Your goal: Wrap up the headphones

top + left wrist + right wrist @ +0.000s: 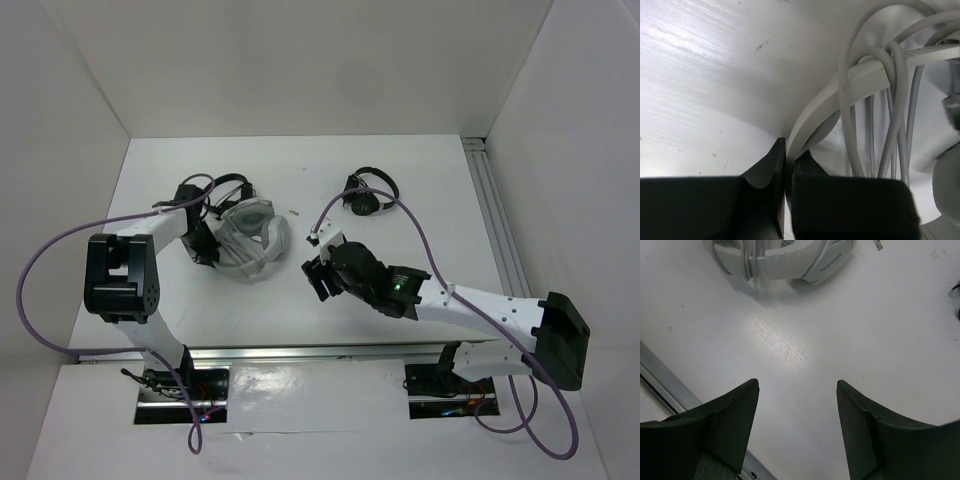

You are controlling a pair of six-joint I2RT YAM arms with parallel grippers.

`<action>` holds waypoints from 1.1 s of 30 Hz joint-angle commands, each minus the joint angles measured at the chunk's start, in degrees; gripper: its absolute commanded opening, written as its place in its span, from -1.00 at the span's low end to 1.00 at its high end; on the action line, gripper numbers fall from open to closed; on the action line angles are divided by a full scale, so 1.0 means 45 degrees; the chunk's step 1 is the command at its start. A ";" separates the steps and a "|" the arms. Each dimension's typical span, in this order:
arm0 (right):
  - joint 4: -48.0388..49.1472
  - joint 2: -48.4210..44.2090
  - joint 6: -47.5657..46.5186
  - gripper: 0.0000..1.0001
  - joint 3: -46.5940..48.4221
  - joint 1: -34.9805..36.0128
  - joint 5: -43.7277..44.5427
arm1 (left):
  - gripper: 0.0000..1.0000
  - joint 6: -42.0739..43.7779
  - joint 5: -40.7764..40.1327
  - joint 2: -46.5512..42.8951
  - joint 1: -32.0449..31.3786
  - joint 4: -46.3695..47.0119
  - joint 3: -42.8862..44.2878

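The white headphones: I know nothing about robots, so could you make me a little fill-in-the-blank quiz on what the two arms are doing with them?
1. The left gripper is shut on the ____ of the white headphones.
2. The right gripper is ____, with nothing between its fingers.
3. Looped several times around the part the left gripper grips is the thin grey ____.

Missing words: headband; open; cable.
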 commanded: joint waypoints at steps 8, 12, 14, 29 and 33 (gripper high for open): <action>-0.0107 -0.0588 0.0294 0.41 0.0737 0.0338 0.0202 | -0.67 0.0659 -0.2320 0.0710 0.0453 -0.1598 0.0189; -0.0225 -0.0842 0.0294 0.44 0.0738 0.0338 0.0203 | -0.07 0.1324 -0.2436 -0.0378 0.0316 -0.2010 0.0464; -0.0225 -0.0959 0.0294 0.44 0.0738 0.0338 0.0203 | 0.01 0.1441 -0.2436 -0.1064 0.0316 -0.2010 0.0347; -0.1961 -0.1486 0.1483 1.00 0.2379 0.0455 0.1821 | 1.00 0.2966 0.0434 -0.7055 -0.0211 -0.3436 0.1673; -0.2821 -0.2479 0.2616 1.00 0.2535 0.0455 0.3052 | 1.00 0.3259 0.1777 -0.9943 -0.0543 -0.3125 0.1675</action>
